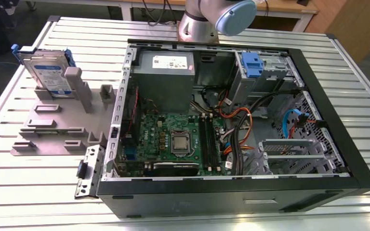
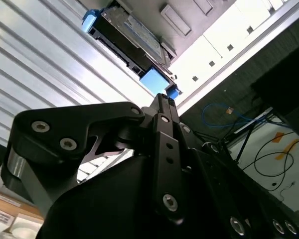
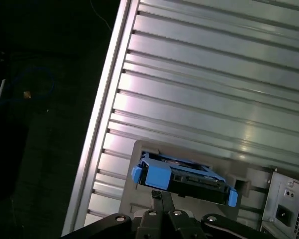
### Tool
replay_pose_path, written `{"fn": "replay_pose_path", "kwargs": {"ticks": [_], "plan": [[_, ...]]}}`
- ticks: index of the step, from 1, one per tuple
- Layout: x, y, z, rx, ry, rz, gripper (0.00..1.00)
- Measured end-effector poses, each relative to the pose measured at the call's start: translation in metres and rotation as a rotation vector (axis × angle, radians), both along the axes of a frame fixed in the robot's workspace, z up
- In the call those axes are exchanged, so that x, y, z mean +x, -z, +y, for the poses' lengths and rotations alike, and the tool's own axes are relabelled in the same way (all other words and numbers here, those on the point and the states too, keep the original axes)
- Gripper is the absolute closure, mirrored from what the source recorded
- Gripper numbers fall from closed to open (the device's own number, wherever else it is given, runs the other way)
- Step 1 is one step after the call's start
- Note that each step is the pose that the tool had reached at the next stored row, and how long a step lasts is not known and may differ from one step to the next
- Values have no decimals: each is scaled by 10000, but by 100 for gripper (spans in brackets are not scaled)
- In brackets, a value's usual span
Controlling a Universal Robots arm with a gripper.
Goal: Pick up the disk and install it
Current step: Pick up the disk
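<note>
The ribbed metal worktop [image 1: 365, 86] carries an open computer case [image 1: 236, 197]. Just beside the case, on the exterior view's left, lies a grey holder [image 1: 50, 130] with several slots. The disk [image 1: 46, 74] stands upright on its edge in the far slot of this holder, with blue rails on its sides; it is not yet picked up. Inside the case, near the far wall, a blue clip [image 1: 252, 65] sits at the drive bay. The arm [image 1: 204, 19] rises behind the case.

In the first wrist view the gripper [image 3: 157, 196] points toward the narrow edge of the disk [image 3: 189, 179] but is apart from it. The jaws look closed together and hold nothing.

I judge that the step in hand is the approach for the grasp. To do it well, the jaws should open wider than the disk before they come close. They should be centred between the two blue rail ends and kept square to the disk, so that it can leave the slot straight and without jamming
</note>
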State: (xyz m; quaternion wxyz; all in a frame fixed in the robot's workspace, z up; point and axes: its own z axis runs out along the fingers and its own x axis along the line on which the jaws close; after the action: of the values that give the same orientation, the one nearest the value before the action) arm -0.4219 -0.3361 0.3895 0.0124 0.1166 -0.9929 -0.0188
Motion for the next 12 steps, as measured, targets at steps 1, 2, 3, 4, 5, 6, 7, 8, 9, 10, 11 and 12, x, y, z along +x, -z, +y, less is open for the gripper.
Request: {"fn": "replay_pose_path", "kwargs": {"ticks": [1, 2, 3, 4, 5, 6, 7, 8, 9, 10, 11, 12], "plan": [[0, 0, 0, 0, -151, 0, 89], [0, 0, 0, 0, -304, 0, 89], [0, 0, 0, 0, -454, 1, 89], [0, 1, 0, 0, -591, 0, 89], [0, 1, 0, 0, -713, -3, 89], [0, 1, 0, -1, -802, -10, 89], [0, 2, 0, -1, -880, -21, 89], [1, 2, 0, -2, -950, -34, 89], [0, 3, 0, -3, -1010, -53, 89], [1, 4, 0, -3, -1066, -71, 89], [1, 5, 0, -3, -1135, -85, 89], [1, 6, 0, -2, -1242, -90, 89]]}}
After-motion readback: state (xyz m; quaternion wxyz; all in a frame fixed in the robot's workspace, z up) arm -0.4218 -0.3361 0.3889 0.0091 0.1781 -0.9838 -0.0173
